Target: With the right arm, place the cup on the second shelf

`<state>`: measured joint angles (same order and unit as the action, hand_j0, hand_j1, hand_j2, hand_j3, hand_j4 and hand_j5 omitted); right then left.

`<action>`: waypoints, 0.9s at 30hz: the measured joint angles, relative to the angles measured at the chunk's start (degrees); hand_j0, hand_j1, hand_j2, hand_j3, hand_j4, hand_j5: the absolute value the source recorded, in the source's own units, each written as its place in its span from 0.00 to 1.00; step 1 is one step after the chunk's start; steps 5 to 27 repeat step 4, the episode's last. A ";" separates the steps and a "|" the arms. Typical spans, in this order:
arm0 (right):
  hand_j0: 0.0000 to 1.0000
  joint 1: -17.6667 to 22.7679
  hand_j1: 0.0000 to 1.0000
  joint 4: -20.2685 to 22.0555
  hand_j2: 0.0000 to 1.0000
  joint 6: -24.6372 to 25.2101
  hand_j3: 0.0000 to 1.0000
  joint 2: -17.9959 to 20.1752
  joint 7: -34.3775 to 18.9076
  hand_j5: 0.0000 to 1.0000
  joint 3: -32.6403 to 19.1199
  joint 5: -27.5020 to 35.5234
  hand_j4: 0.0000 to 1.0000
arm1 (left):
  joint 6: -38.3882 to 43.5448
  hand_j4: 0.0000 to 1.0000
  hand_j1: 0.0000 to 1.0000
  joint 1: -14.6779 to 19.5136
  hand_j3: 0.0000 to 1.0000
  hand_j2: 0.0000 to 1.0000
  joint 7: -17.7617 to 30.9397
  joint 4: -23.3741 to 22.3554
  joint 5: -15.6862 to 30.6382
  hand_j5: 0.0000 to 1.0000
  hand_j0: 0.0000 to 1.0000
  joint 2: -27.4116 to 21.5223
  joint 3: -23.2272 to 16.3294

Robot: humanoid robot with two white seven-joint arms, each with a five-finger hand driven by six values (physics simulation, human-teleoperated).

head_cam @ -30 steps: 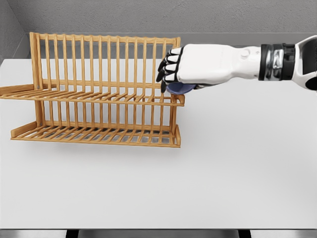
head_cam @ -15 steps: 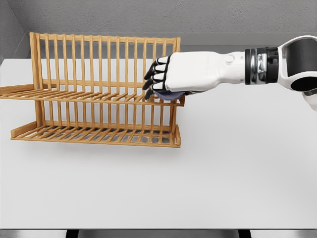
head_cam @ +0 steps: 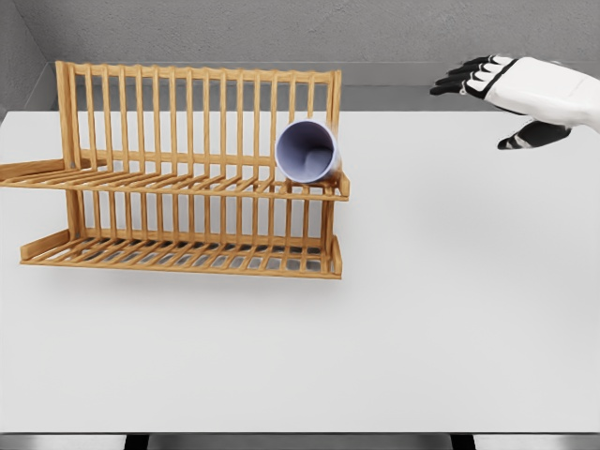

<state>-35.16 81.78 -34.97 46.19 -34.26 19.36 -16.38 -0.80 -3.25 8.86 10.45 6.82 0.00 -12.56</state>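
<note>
One cup (head_cam: 307, 151), pale lavender-blue, lying on its side on the upper shelf (head_cam: 178, 183) of the rack, near that shelf's right end. Open mouth turned toward the camera and a little to the left, grey-violet inside showing. Rests on the slats, leaning close against the upright back bars, just left of the right corner post. Touched by no hand.

One wooden dish rack (head_cam: 187, 169), two tiers: the upper shelf carrying the cup, and one lower shelf (head_cam: 183, 253) sitting near the counter surface. Tall row of vertical bars along the back, thicker posts at left and right ends. Upper shelf's left end juts out past the left post. Bars behind the cup partly hidden by it; nothing in front of the cup.

One hand in view: right hand (head_cam: 511, 94), up at the upper right, well apart from the cup and rack. White shell, black finger joints. Fingers (head_cam: 459, 80) stretched out and spread toward the left, thumb hanging lower, holding nothing. Arm runs off the right edge.

One white counter (head_cam: 375, 328) under everything, broad and flat, with a dark gap beneath its near edge. Grey wall (head_cam: 281, 33) behind, beyond the counter's far edge.
</note>
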 measured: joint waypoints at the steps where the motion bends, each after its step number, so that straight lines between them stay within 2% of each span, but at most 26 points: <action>1: 1.00 3.36 1.00 -1.64 1.00 -0.03 1.00 -1.88 -0.21 1.00 -1.16 -0.18 1.00 | 0.00 1.00 1.00 0.00 1.00 1.00 0.00 0.00 0.00 1.00 1.00 0.00 -0.01; 4: 1.00 7.38 1.00 -4.33 1.00 -0.26 1.00 -5.34 -0.59 1.00 -4.57 -1.68 1.00 | 0.01 1.00 1.00 0.00 1.00 1.00 0.00 0.01 0.00 1.00 1.00 0.00 -0.01; 27: 1.00 7.38 1.00 -4.33 1.00 -0.26 1.00 -5.34 -0.59 1.00 -4.57 -1.68 1.00 | 0.01 1.00 1.00 0.00 1.00 1.00 0.00 0.01 0.00 1.00 1.00 0.00 -0.01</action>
